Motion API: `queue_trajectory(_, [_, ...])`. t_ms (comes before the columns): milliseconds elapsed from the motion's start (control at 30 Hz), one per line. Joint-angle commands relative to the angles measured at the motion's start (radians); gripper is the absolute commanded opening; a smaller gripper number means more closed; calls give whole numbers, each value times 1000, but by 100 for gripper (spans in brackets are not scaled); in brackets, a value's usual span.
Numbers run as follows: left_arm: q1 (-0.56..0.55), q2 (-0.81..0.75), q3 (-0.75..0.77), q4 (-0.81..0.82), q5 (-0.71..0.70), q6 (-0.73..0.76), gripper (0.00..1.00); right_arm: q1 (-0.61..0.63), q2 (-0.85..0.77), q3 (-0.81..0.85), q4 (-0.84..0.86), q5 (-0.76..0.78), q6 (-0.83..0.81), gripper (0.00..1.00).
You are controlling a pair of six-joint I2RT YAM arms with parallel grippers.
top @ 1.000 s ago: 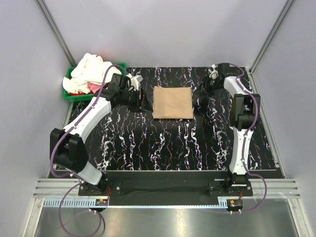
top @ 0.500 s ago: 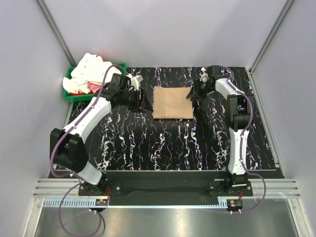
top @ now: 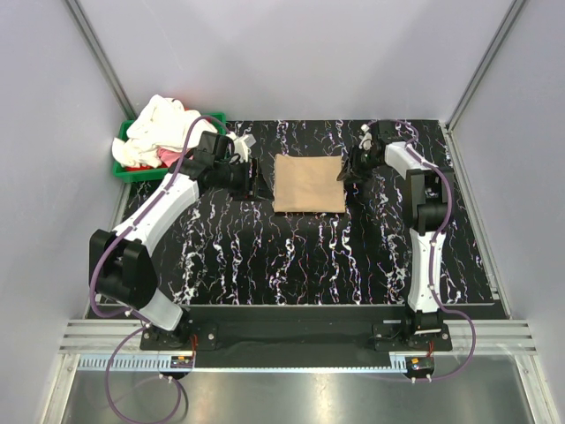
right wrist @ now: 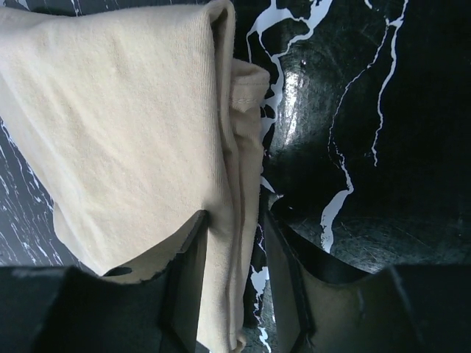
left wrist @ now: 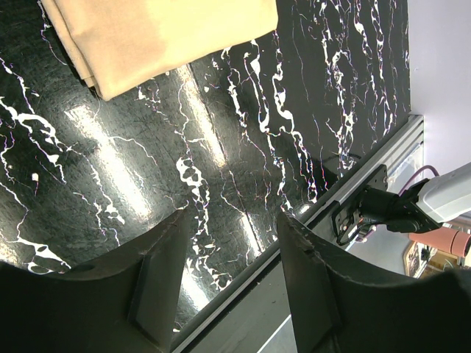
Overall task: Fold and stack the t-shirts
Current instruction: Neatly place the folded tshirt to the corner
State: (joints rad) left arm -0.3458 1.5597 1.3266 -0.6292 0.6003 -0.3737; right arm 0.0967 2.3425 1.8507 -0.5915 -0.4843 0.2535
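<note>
A folded tan t-shirt (top: 307, 183) lies flat at the back middle of the black marbled table. My right gripper (top: 347, 174) is at its right edge. In the right wrist view the gripper (right wrist: 234, 272) is open and straddles the shirt's folded edge (right wrist: 125, 132), one finger on top of the cloth and the other on the table beside it. My left gripper (top: 256, 181) is open and empty just left of the shirt. In the left wrist view the gripper (left wrist: 232, 272) hangs above bare table, with the shirt (left wrist: 147, 37) at the top.
A green bin (top: 124, 168) at the back left holds a pile of white clothes (top: 163, 124) and something red. Grey walls close in the table on three sides. A metal rail (left wrist: 368, 169) runs along the table edge.
My right gripper has come down slightly at the shirt's right edge and now straddles it. The left arm has not moved.
</note>
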Motion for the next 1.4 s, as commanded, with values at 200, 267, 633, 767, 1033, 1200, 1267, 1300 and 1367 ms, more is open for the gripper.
queue_trajectory(200, [-4,-4,0,34,23,9,56,9,9,16,-8,-36,-22,30])
queue_trajectory(267, [-4,-1,0,36,21,10,56,8,6,18,-7,-25,-36,11])
queue_trajectory(633, [-4,8,0,31,12,10,56,-66,0,74,-39,58,-126,0])
queue_trajectory(767, [-4,11,-3,31,15,9,56,-103,15,110,-96,125,-180,0])
queue_trajectory(1033, [-16,30,-6,31,13,7,55,-213,104,333,-238,341,-287,0])
queue_trajectory(1200, [-30,28,-10,31,1,12,55,-276,211,511,-280,418,-356,0])
queue_trajectory(1267, [-32,30,-9,31,-2,13,55,-291,271,612,-287,450,-376,0])
queue_trajectory(1300, [-32,31,-7,31,-4,16,55,-307,288,648,-291,467,-382,0])
queue_trajectory(1367, [-33,33,-12,31,-14,22,56,-319,348,751,-289,478,-401,0])
